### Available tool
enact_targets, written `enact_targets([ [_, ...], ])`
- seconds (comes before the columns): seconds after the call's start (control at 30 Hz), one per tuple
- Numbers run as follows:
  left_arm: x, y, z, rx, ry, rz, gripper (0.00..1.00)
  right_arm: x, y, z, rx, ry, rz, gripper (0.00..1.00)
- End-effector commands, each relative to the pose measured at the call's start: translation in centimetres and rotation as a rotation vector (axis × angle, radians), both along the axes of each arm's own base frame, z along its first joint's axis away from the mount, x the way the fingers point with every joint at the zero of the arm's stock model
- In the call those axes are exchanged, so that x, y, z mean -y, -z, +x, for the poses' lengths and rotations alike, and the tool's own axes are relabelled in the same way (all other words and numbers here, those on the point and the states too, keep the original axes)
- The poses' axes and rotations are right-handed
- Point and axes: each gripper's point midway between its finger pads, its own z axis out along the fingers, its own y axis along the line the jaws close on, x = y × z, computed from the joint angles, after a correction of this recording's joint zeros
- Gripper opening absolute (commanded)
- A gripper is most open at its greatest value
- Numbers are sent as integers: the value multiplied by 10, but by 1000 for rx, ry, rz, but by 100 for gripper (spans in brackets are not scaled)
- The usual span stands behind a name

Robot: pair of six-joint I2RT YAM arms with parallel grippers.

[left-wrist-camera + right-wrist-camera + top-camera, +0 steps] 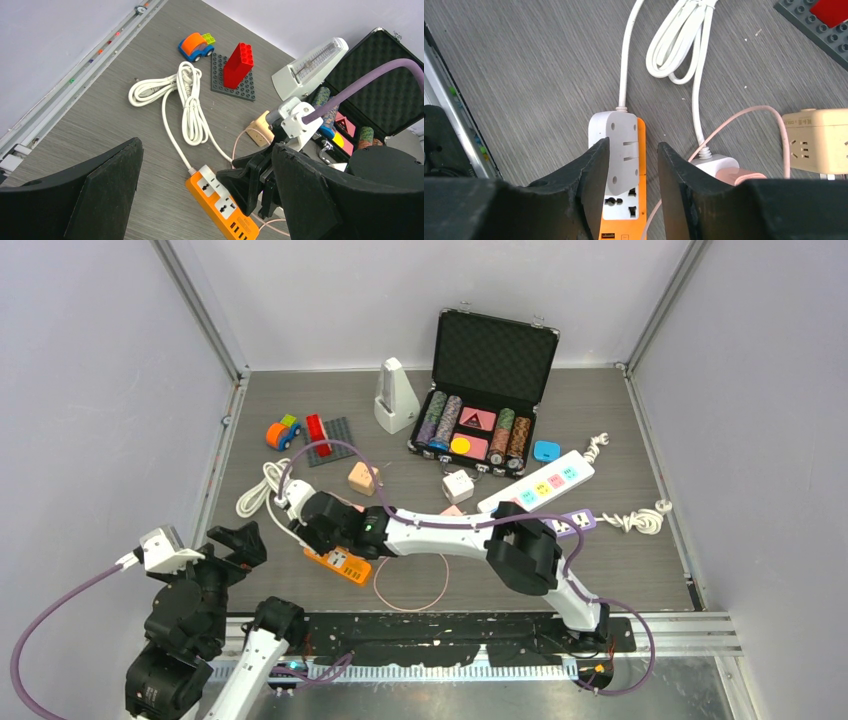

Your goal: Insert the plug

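An orange power strip (pixel 347 566) (pixel 235 222) (pixel 642 150) with white socket faces lies near the table's front. My right gripper (pixel 312 525) (pixel 633 165) hangs over its cable end, jaws apart with nothing clamped. A flat white piece (pixel 623 145) with two slots lies on the strip between the fingers; the left finger's edge overlaps it. A white plug (pixel 715 163) on the coiled white cord (pixel 679 45) rests on the table right of the jaws, a pink plug (pixel 739 175) against it. My left gripper (pixel 228 550) (pixel 207 180) is wide open and empty, above the table left of the strip.
A beige cube socket (pixel 816 142) beside a pink cable sits right of the plugs. Further back are a grey brick plate with a red brick (pixel 318 430), a toy car (pixel 282 432), a metronome (pixel 394 395), an open chip case (pixel 480 390) and white (pixel 540 483) and purple strips.
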Motion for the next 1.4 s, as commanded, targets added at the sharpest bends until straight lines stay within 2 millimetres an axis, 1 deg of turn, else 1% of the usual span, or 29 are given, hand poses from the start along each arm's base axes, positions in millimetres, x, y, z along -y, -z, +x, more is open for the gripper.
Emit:
enact_targets([
  [0.0, -4, -15, -4, 48, -11, -7, 99, 1, -23, 15, -2, 76, 64, 47],
  [0.17, 0, -19, -2, 57, 7, -9, 99, 11, -43, 26, -34, 131, 107, 53],
  [0.2, 2, -20, 0, 59, 19, -8, 99, 16, -50, 32, -40, 147, 119, 55],
  [0.23, 5, -20, 2, 57, 34, -4, 99, 24, -48, 38, -58, 176, 117, 57],
  [0.27, 9, -20, 4, 53, 52, 4, 99, 30, -57, 41, -63, 192, 129, 58],
  [0.3, 12, -19, 7, 44, 68, 11, 99, 39, -55, 48, -76, 221, 127, 59],
  [0.33, 15, -17, 10, 31, 84, 17, 99, 47, -69, 52, -71, 238, 149, 60],
  [0.37, 19, -13, 13, 12, 95, 20, 99, 60, -64, 60, -78, 269, 138, 62],
  [0.4, 22, -9, 17, -8, 108, 23, 99, 71, -77, 64, -73, 298, 156, 63],
  [0.43, 26, -5, 20, -27, 123, 29, 99, 88, -71, 75, -70, 344, 135, 64],
  [0.47, 30, -2, 23, -40, 141, 30, 99, 101, -85, 77, -68, 371, 155, 65],
  [0.5, 36, 0, 27, -50, 167, 31, 99, 121, -79, 87, -66, 420, 133, 66],
  [0.53, 44, 2, 30, -56, 204, 27, 99, 135, -90, 89, -66, 445, 145, 66],
  [0.57, 51, 2, 33, -54, 233, 20, 99, 160, -93, 97, -60, 492, 142, 67],
  [0.6, 57, 3, 36, -56, 262, 15, 99, 174, -91, 100, -68, 524, 131, 67],
  [0.63, 63, 4, 39, -56, 288, 9, 99, 200, -91, 107, -69, 574, 124, 68],
  [0.67, 69, 4, 42, -53, 309, 2, 99, 218, -79, 107, -85, 602, 89, 68],
  [0.7, 73, 3, 45, -50, 325, -8, 99, 237, -91, 114, -77, 634, 110, 69],
  [0.73, 77, 3, 47, -53, 337, -12, 99, 253, -82, 116, -76, 652, 78, 73],
  [0.77, 80, 3, 49, -53, 350, -15, 99, 263, -91, 116, -56, 665, 92, 76],
  [0.8, 83, 2, 51, -55, 362, -15, 99, 275, -85, 117, -49, 679, 65, 80],
  [0.87, 88, 2, 55, -64, 384, -6, 99, 291, -86, 121, -43, 698, 50, 85],
  [1.0, 96, 4, 66, -97, 415, 17, 99, 305, -68, 134, -91, 698, 9, 90],
  [1.03, 98, 4, 68, -101, 423, 22, 99, 307, -57, 137, -105, 687, -23, 91],
  [1.07, 100, 4, 71, -102, 429, 25, 99, 310, -55, 142, -115, 686, -31, 92],
  [1.1, 102, 3, 74, -100, 437, 25, 99, 311, -42, 143, -128, 673, -76, 92],
  [1.13, 105, 3, 78, -96, 445, 25, 99, 311, -40, 147, -137, 661, -84, 93],
  [1.27, 118, 4, 90, -100, 490, 18, 99, 311, -1, 155, -205, 607, -174, 94],
  [1.37, 127, 11, 98, -121, 514, 5, 99, 308, 15, 161, -238, 572, -202, 94],
])
